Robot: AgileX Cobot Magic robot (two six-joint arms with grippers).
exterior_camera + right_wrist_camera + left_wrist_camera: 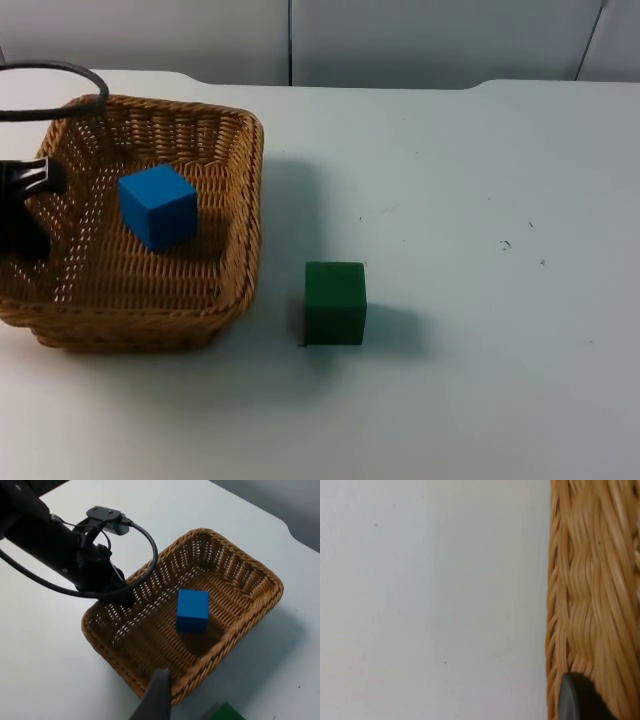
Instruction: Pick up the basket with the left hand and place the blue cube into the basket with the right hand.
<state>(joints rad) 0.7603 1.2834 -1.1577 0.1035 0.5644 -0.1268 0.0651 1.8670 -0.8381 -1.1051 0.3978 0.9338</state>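
Observation:
The wicker basket [240, 190] stands at the table's left, and the blue cube [158, 206] lies inside it on the woven floor. My left gripper [28, 205] is at the basket's left rim, shut on the wicker wall [590, 595]. In the right wrist view the same basket [250, 575] holds the blue cube [193, 610], with the left gripper [120, 594] clamped on its rim. My right gripper [157, 697] hangs high above the table, well away from the basket, with nothing held in it.
A green cube [335, 302] sits on the white table just right of the basket, and its corner [226, 712] appears in the right wrist view. The grey partition wall [400, 40] closes off the table's far edge.

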